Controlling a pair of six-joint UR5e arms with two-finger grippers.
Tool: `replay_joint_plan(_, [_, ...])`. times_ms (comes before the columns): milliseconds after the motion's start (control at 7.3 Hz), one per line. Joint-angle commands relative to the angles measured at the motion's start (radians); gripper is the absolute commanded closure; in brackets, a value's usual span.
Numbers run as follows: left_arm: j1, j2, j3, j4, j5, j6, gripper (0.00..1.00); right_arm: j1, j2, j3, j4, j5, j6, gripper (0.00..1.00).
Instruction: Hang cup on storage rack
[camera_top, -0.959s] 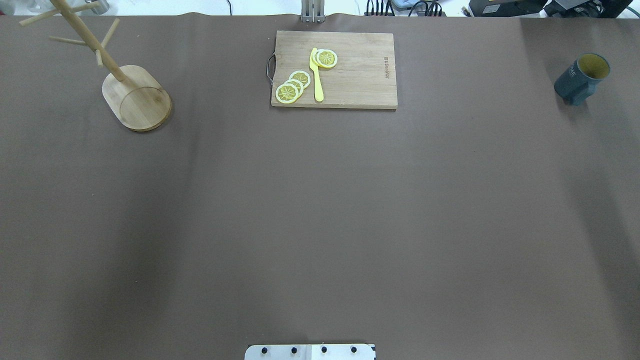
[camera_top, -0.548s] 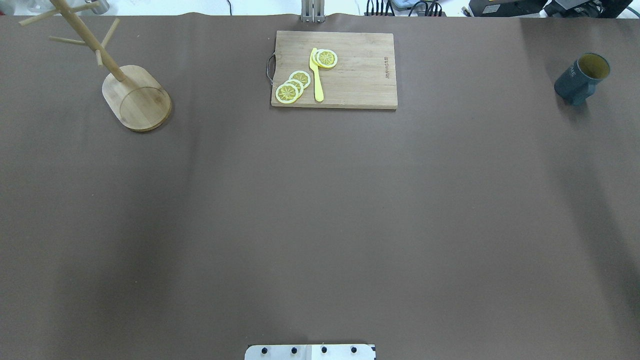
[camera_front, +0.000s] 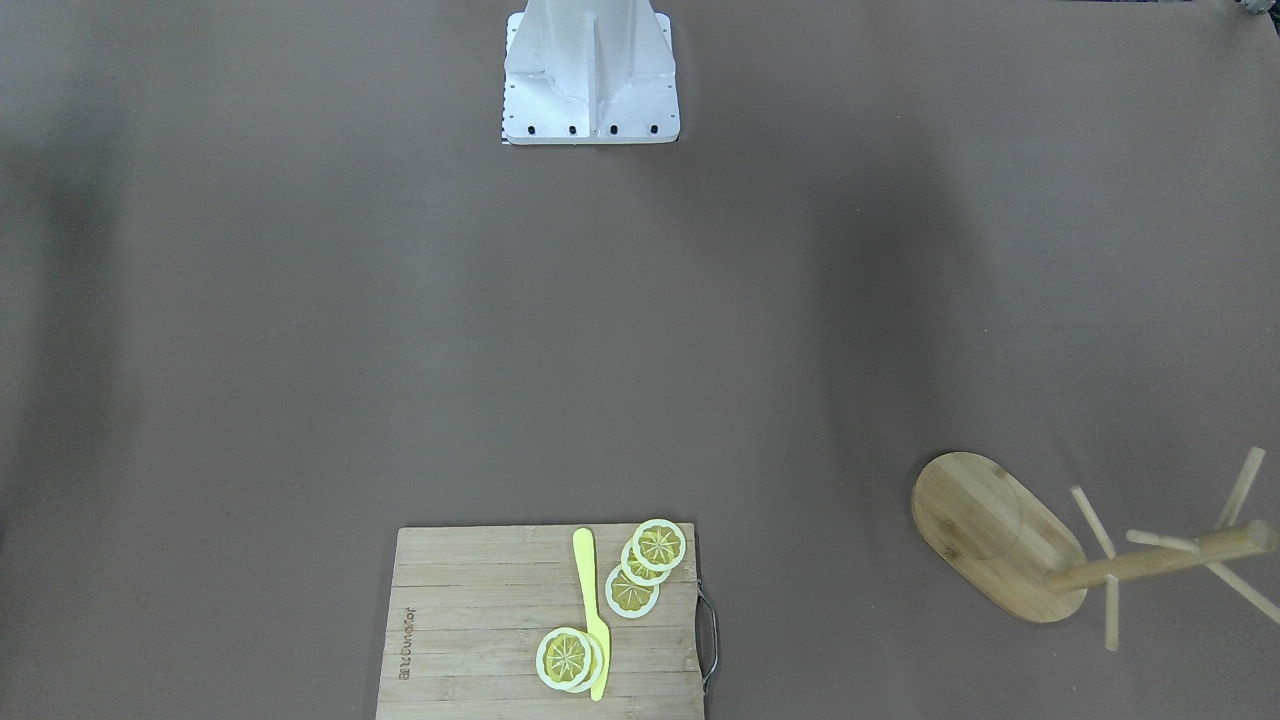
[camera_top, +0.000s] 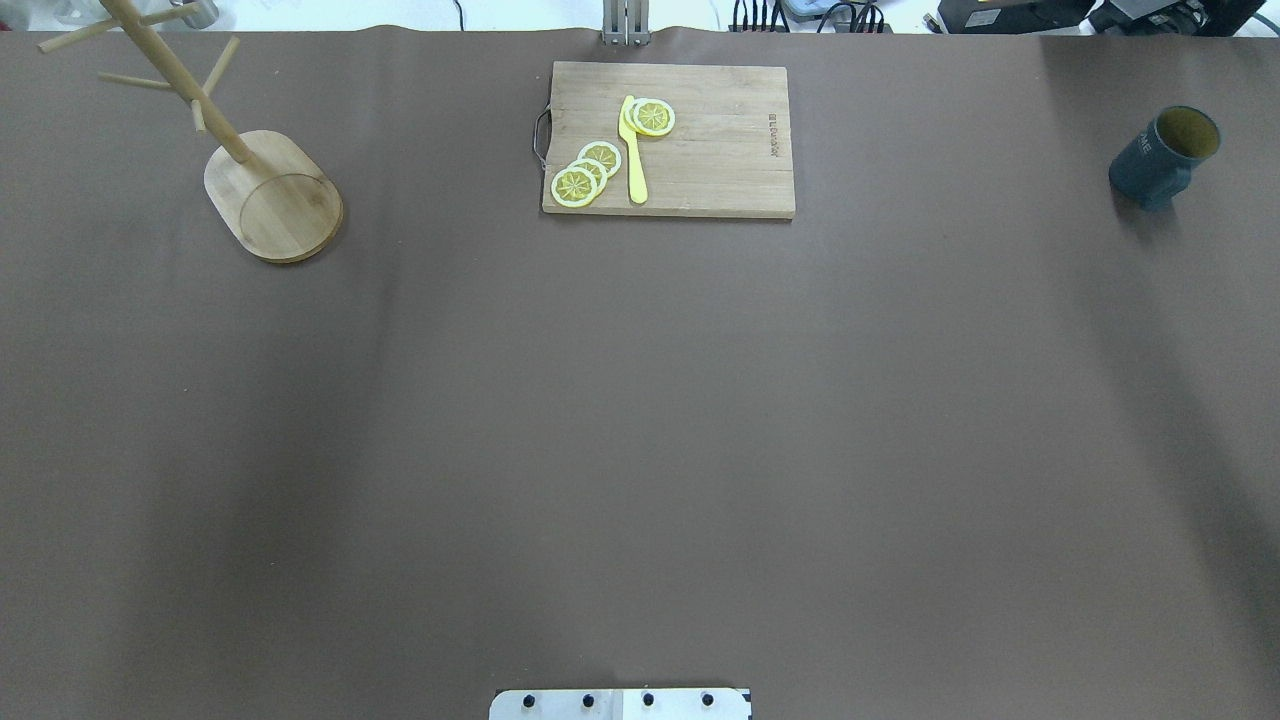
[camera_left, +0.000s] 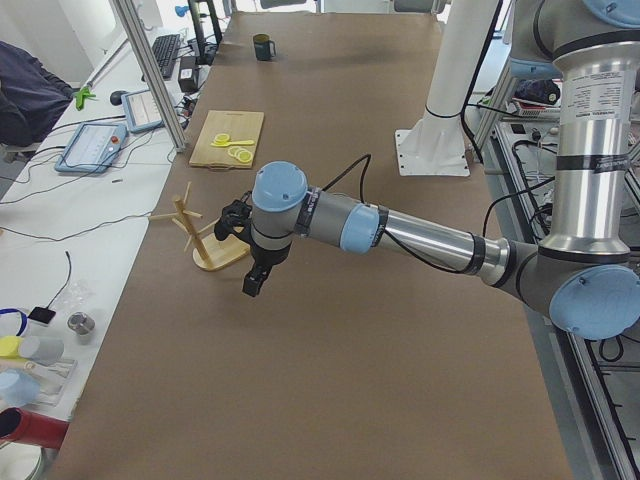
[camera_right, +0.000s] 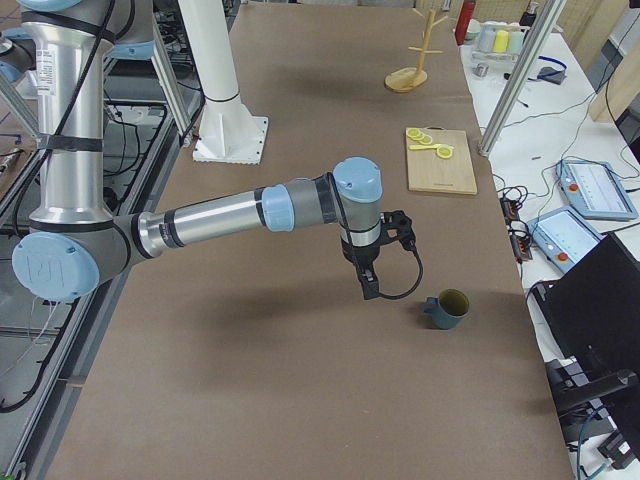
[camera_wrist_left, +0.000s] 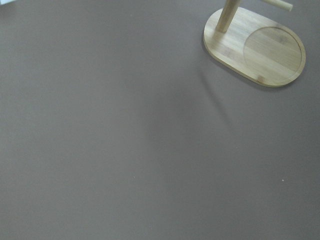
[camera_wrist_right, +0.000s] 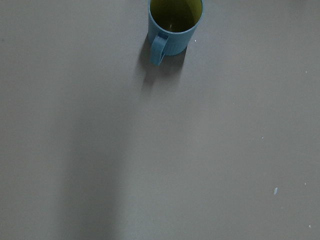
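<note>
**Front-facing view.** Matte brown surface (camera_front: 300, 350), faintly creased.
- Storage rack (camera_front: 990, 540), lower right: pale bamboo with a flat oval base, a round post and thin pegs. The post end is cut off by the right edge.
- Slatted wooden cutting board (camera_front: 480, 620), bottom centre: lower edge cut off, wire handle on its right side. The burnt-in brand mark is not legible.
- On the board: lemon slices (camera_front: 660, 545) and a yellow plastic knife (camera_front: 592, 610).
- White mount (camera_front: 590, 70), top centre.

**Overhead view.** Cup (camera_top: 1165, 158), upper right, upright on the surface and well apart from the rack at upper left. It is a dark blue-grey cylinder, yellowish inside, with pale lettering too small to read. The rack top is cut off by the frame.

**Left side view.** Left hand (camera_left: 255, 280): black, pointing down above the surface just beside the rack. Whether it is spread or pressed together cannot be told.

**Right side view.** Right hand (camera_right: 370, 285): black, with a cable (camera_right: 405, 290) looped beside it, above the surface near the cup. Its state likewise cannot be told.

**Left wrist view.** Rack base only, upper right: smooth grain with an inscribed circle. The post is cropped.

**Right wrist view.** Cup at top centre, far rim cropped, handle toward the lower left.
</note>
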Motion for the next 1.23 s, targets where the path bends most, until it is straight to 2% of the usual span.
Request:
replay_joint_plan(0, [-0.002, 0.008, 0.027, -0.083, 0.002, 0.005, 0.01, -0.001, 0.138, -0.115, -0.001, -0.066, -0.098, 0.0])
replay_joint_plan(411, [-0.002, 0.073, 0.029, -0.172, 0.002, -0.004, 0.01, -0.023, 0.399, -0.457, 0.001, -0.062, -0.184, 0.0])
replay_joint_plan(548, [-0.002, 0.083, 0.029, -0.188, 0.002, -0.006, 0.01, -0.029, 0.457, -0.575, 0.064, -0.057, -0.206, 0.0])
replay_joint_plan(685, [-0.004, 0.084, 0.027, -0.189, 0.002, -0.006, 0.01, -0.041, 0.485, -0.724, 0.235, -0.019, -0.203, 0.0])
replay_joint_plan(822, [-0.004, 0.084, 0.029, -0.188, 0.002, -0.006, 0.01, -0.049, 0.537, -0.859, 0.316, 0.044, -0.206, 0.0])
replay_joint_plan(1095, [-0.004, 0.084, 0.03, -0.189, 0.002, -0.004, 0.01, -0.078, 0.55, -0.92, 0.353, 0.055, -0.206, 0.0])
